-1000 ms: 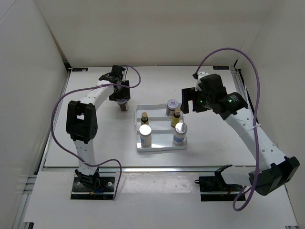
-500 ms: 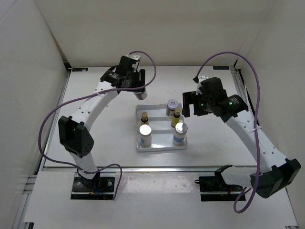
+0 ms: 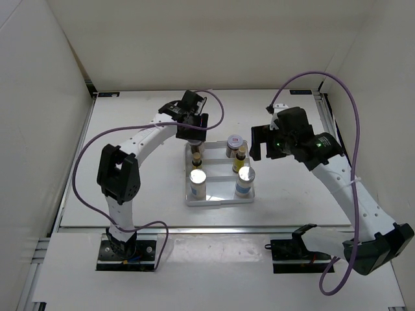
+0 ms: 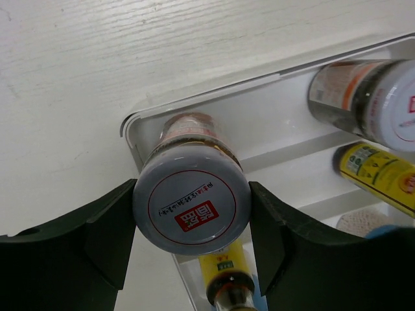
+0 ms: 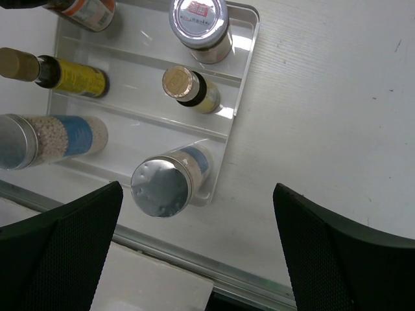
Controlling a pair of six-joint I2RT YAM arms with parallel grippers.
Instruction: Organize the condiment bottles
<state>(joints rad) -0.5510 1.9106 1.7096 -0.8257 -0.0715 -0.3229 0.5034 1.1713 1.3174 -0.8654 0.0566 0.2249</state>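
- Left jaws clenched on a jar (image 4: 192, 207) at the tray's (image 4: 214, 91) far-left corner.
- Right jaws released, wide apart, above the table (image 5: 337, 97) just right of the tray.

Top cam sits high behind the near edge, looking down on the whole surface (image 3: 130, 149). Left wrist cam's super close over the tray (image 4: 279, 110) corner, right wrist cam's higher up. All three catch the tray.

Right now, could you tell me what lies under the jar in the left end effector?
A bare corner compartment of the tray. The jar hides its own base, so contact with the floor cannot be seen.
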